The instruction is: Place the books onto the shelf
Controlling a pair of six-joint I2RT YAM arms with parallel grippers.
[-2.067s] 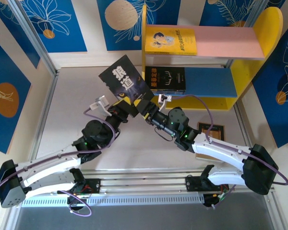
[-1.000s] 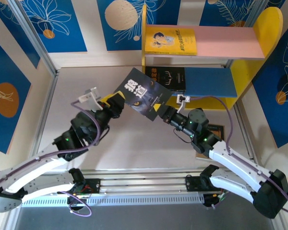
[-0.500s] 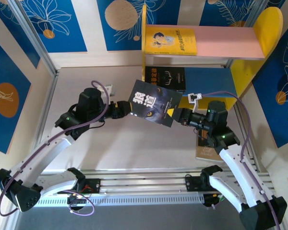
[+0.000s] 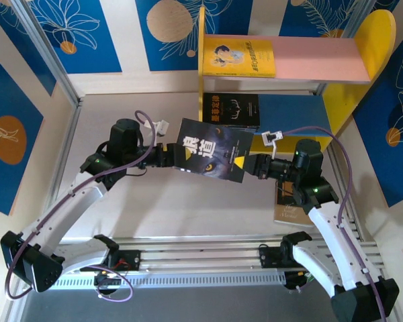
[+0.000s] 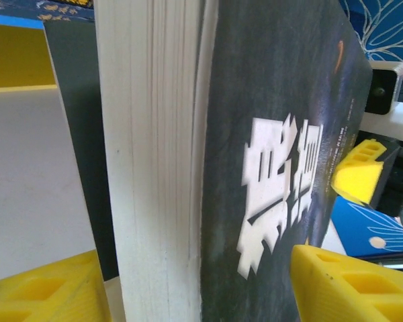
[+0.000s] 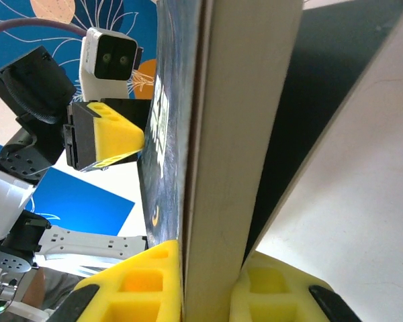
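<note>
The book [image 4: 211, 151]: right gripper [image 4: 248, 165] fingers [image 6: 138, 282] pinch its right edge; left gripper [image 4: 172, 155] fingers [image 5: 352, 288], parted, loosely straddle its left edge.

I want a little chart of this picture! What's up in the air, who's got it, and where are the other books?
in the air: dark book with white letters and a wolf eye
right gripper: fingers shut on the dark book's near edge
left gripper: fingers open, either side of its opposite edge
pink upper board: yellow cartoon book, lying flat
blue lower board: black book with gold title
grey table: brown book, partly under the right arm
</note>
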